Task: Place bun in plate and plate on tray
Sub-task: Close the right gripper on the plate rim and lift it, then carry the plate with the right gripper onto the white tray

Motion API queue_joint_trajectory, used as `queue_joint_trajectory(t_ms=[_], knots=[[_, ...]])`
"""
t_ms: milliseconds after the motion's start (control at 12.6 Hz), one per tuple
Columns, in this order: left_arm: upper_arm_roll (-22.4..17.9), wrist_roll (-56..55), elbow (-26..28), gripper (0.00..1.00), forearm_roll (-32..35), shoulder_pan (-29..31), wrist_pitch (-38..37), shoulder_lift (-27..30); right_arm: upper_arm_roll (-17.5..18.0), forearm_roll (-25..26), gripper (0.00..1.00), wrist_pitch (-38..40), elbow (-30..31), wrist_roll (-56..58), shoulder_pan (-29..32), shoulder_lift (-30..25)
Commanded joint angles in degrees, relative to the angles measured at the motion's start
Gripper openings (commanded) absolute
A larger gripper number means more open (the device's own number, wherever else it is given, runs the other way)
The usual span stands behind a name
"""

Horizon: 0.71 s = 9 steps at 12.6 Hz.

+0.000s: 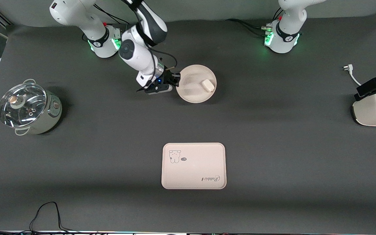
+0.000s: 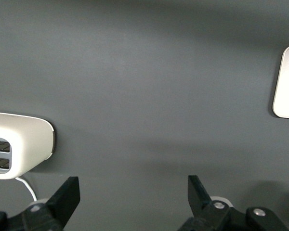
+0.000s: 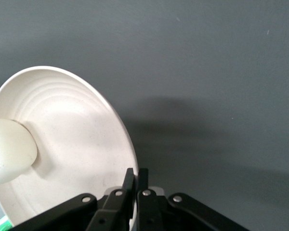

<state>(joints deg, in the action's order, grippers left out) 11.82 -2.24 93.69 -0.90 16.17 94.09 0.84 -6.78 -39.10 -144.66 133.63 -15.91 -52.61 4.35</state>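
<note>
**Bun is in the plate; the plate's trip to the tray is under way**

A dark grey felt-covered table (image 1: pixel 273 130) lies under everything, with the two arms' bases along its edge farthest from the front camera. The small white oblong bun (image 1: pixel 208 85) already lies inside the round cream-beige shallow plate (image 1: pixel 191 91), which is held up toward that same edge, about midway along it. The first half of the job looks finished.

The right pincer (image 1: pixel 176 80) has its jaws pressed together on the plate's rim at the side toward the right arm's end of the table; the right wrist view shows the thin rim caught between the two black fingers (image 3: pixel 129 185). So the step in hand is the plate's carry.

The cream-beige rectangular tray (image 1: pixel 193 165) with its cartoon animal and cursive lettering lies well apart from the plate, nearer the front camera. My reading is that the lifted plate needs to stay level, since the loose bun could slide out, during the carry toward the tray.

The left pincer (image 2: pixel 132 192) waits with its jaws wide apart, holding nothing, over bare table beside a white toaster (image 2: pixel 19 144)
</note>
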Motion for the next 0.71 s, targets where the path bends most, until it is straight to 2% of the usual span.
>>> queue_joint_trajectory(t_ms=[0,237,395,633], knots=[[0.13,-0.05,-0.96,1.00,0.02,0.27,0.04,-0.40,-1.13,3.15,0.02,7.88,-2.91,0.00,2.77,-4.44],[0.13,-0.05,-0.96,1.00,0.02,0.27,-0.13,-0.49,-4.37,3.33,0.02,12.46,-10.37,0.26,3.74,-0.77],[0.13,0.04,-0.96,1.00,0.02,0.27,-0.22,-0.49,-5.53,3.68,0.02,15.09,-19.40,0.53,5.67,6.68],[0.04,0.04,-0.96,1.00,0.02,0.36,-0.22,-0.49,-6.93,5.09,0.02,20.10,-37.85,0.62,9.01,20.39]])
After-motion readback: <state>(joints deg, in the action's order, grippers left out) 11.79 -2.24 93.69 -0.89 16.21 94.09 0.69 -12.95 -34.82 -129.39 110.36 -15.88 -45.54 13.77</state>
